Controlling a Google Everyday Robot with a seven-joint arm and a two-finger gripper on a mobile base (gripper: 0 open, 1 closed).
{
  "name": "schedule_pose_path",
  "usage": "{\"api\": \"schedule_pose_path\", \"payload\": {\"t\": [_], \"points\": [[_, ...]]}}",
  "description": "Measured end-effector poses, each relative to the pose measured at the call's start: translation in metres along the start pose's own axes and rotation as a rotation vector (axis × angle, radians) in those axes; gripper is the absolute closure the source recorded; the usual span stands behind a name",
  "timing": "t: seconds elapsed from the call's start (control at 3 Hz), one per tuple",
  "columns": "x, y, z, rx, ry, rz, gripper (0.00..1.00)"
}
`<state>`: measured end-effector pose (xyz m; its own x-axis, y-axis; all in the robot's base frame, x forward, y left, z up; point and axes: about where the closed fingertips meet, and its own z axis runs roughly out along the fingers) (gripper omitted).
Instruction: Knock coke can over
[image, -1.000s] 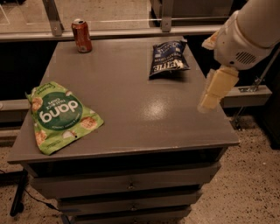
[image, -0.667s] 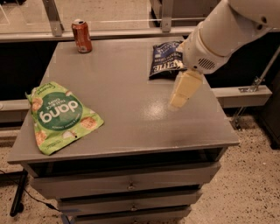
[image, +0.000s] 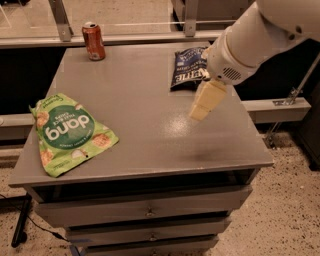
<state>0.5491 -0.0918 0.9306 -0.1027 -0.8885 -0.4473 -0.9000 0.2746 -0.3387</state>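
Speckled floor (image: 295, 215) around a grey counter (image: 150, 95), with drawers (image: 145, 212) stacked under its top. Behind the back edge, a ledge with metal posts.

Coke can (image: 93, 41) upright at the back left corner, just inside the back edge, silver top up. Red side facing forward. Touching nothing. Well apart from the hand, with most of the counter's width between them.

Green bag (image: 70, 134) lying flat by the left edge, toward the front left corner, white lettering upside down. Dark blue bag (image: 189, 67) flat near the back right corner, its right part hidden behind the arm.

White arm (image: 250, 40) reaching in from the upper right, over the right edge. Hand (image: 198, 113) hanging from its end above the right half of the counter, just in front of the blue bag, tilted down and toward the left edge. Cream fingers (image: 207, 97) spread wide open, nothing between them. Clear of the top, with a dim shadow lying nearer the front edge.
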Motion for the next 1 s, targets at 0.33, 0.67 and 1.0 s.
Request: {"api": "schedule_pose_path", "payload": {"t": [0.33,0.67,1.0], "points": [[-0.022,-0.029,0.033,0.042,-0.115,0.084,0.0],[-0.059,-0.071,0.077,0.067,-0.286,0.196,0.0],[-0.094,-0.103,0.115,0.084,-0.415,0.268,0.0]]}}
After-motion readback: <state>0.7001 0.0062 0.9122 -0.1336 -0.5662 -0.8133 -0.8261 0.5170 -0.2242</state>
